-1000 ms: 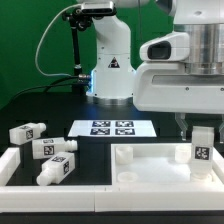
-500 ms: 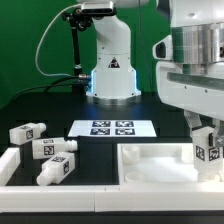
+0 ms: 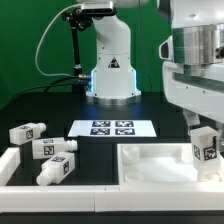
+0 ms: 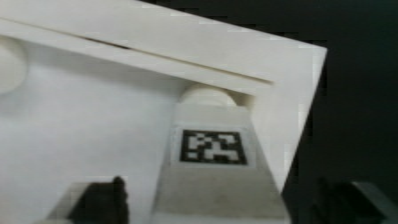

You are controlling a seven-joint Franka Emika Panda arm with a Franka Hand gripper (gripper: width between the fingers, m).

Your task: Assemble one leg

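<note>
Exterior view: a black warning triangle (image 3: 112, 66) marks the arm's base, and four square tags sit on the marker board (image 3: 112, 128). The leg (image 3: 205, 148) stands upright on the white panel (image 3: 150, 160) at the exterior view's right, directly under the end effector (image 3: 205, 127).

Wrist view: a square tag faces the camera on the leg (image 4: 217, 150). The end effector (image 4: 222, 200) straddles it, with its dark fingers (image 4: 102, 200) apart and a strip of white showing on the left side.

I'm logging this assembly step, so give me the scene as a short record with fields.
panel: exterior view's right
leg: upright at the panel's corner
end effector: open, straddling the leg, gaps visible
loose legs: three, lying at the exterior view's left
marker board: centre, behind the panel
</note>
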